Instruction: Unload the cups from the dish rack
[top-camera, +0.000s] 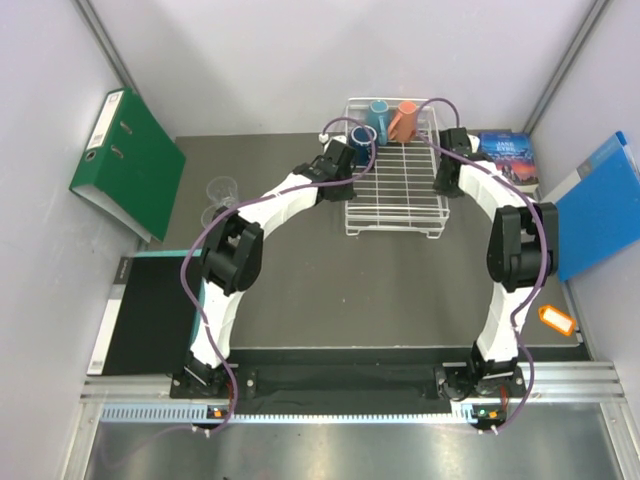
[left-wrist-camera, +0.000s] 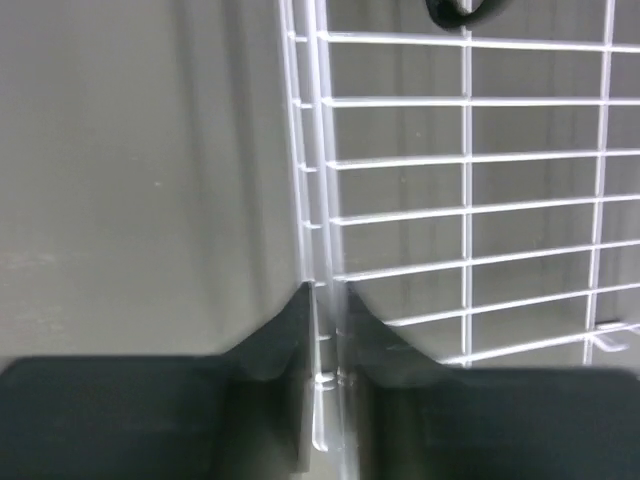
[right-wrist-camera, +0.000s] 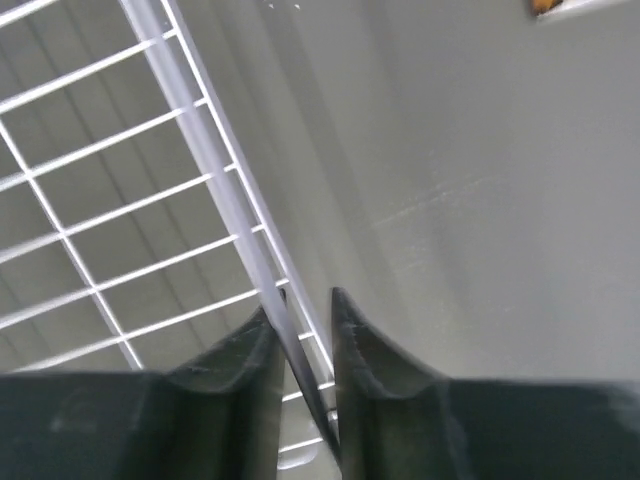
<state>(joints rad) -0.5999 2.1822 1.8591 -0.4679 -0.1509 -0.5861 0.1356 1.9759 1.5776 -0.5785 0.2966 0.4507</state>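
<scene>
The white wire dish rack (top-camera: 398, 190) lies at the back of the table. A dark-blue mug (top-camera: 360, 136), a light-blue mug (top-camera: 379, 119) and an orange mug (top-camera: 405, 123) stand at its far end. Two clear glasses (top-camera: 220, 200) stand on the table to the left of the rack. My left gripper (top-camera: 346, 166) is shut on the rack's left rim wire (left-wrist-camera: 322, 200), its tips (left-wrist-camera: 325, 296) either side of it. My right gripper (top-camera: 446, 172) is shut on the rack's right rim wire (right-wrist-camera: 200, 130), which passes between its tips (right-wrist-camera: 300, 306).
A green binder (top-camera: 125, 162) leans on the left wall. A blue folder (top-camera: 597, 205) leans at the right, with a book (top-camera: 510, 160) behind it. A black flat box (top-camera: 145, 312) lies at the near left. An orange tag (top-camera: 557, 319) lies at the near right.
</scene>
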